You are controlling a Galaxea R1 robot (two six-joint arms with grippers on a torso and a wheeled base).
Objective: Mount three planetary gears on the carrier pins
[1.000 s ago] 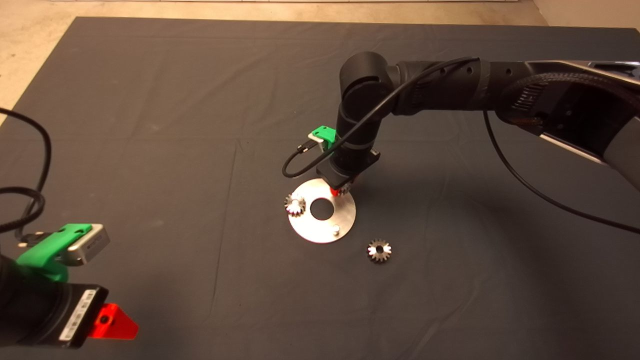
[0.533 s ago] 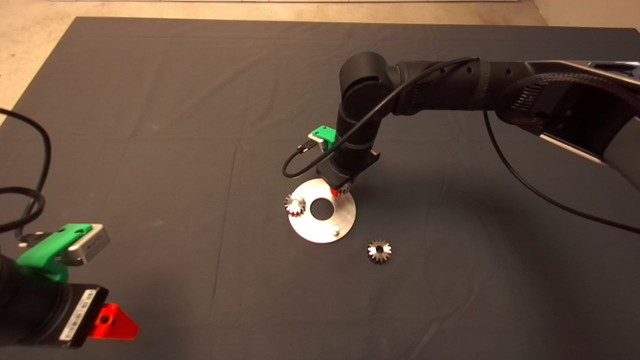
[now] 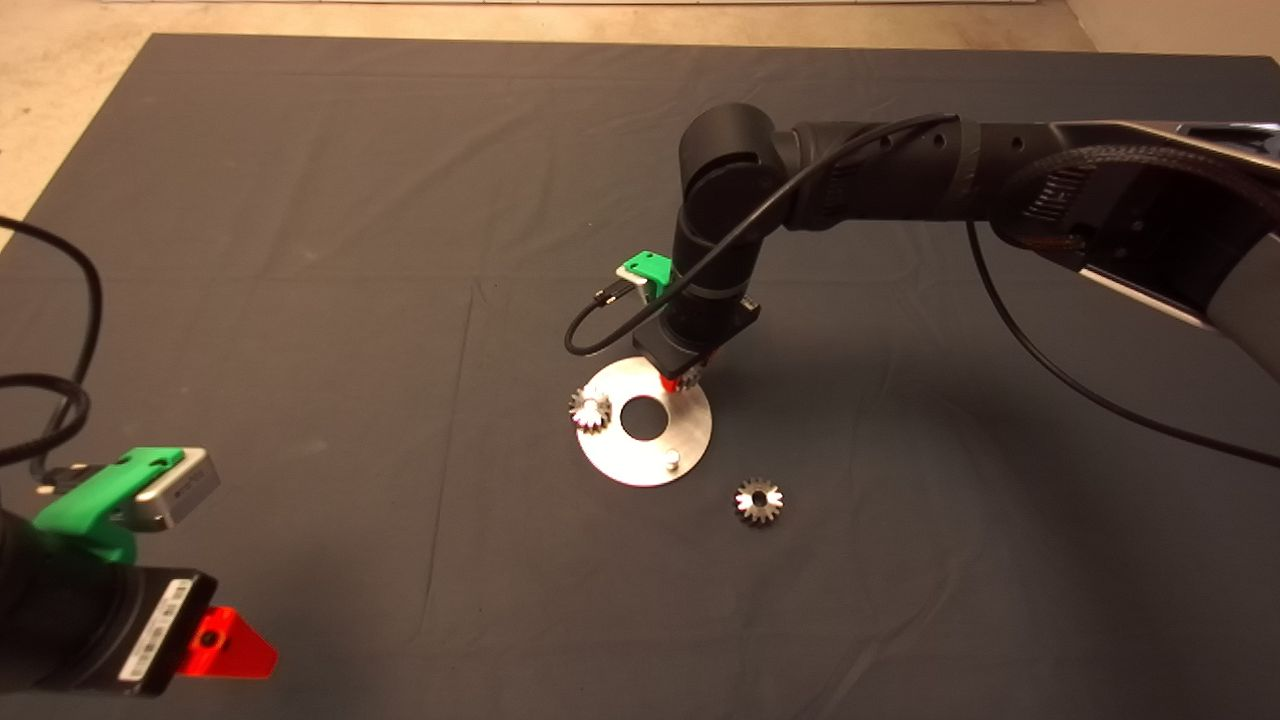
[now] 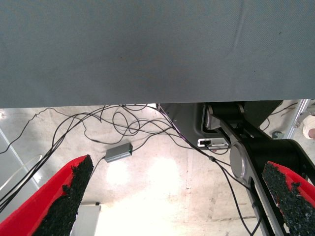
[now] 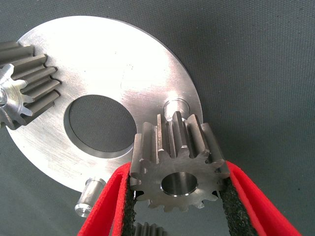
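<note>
Planetary gears status: one (image 5: 178,166) is clamped between the right gripper's (image 5: 178,196) red fingers, hanging just above a bare carrier pin (image 5: 175,106) at the silver disc's (image 3: 690,425) far edge. Another gear (image 3: 590,409) already sits on its pin, the third (image 3: 759,500) lies loose on the mat (image 3: 300,300) near the disc. Left gripper (image 4: 182,196) is parked at the lower left, fingers spread wide

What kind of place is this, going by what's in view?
Probably a robotics lab or test bench. A dark mat covers the table, the right gripper holds a gear over a metal disc, and loose cables trail across the concrete floor.
</note>
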